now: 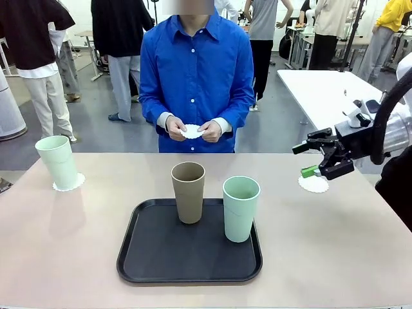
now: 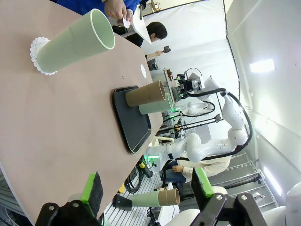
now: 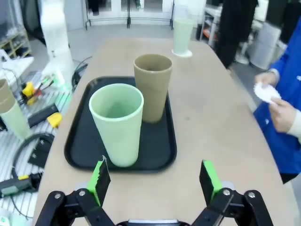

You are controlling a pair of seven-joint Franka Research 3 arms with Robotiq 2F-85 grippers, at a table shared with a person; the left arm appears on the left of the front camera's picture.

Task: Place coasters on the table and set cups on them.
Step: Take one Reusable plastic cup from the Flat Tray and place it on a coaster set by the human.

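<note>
One mint green cup [image 1: 58, 161] stands on a coaster [image 1: 69, 182] at the table's [image 1: 335, 257] far left. A tan cup [image 1: 188, 192] and a second mint cup [image 1: 241, 208] stand upright on the black tray [image 1: 190, 261]. Another coaster [image 1: 313, 184] lies flat at the right, and my right gripper [image 1: 304, 160] hovers open well above the table, holding nothing. The person holds a third coaster [image 1: 192, 131] in both hands. In the right wrist view the right gripper [image 3: 155, 181] faces the mint cup [image 3: 117, 123]. My left gripper [image 2: 146, 193] is open and holds nothing, off the table's end, facing the left cup [image 2: 77, 42].
The tray [image 3: 80, 141] takes up the table's middle. Bare tabletop lies on both sides of it and along the far edge in front of the person. A white table [image 1: 322, 90] stands behind at the right. Cables and tools lie on a slatted metal surface beside the table.
</note>
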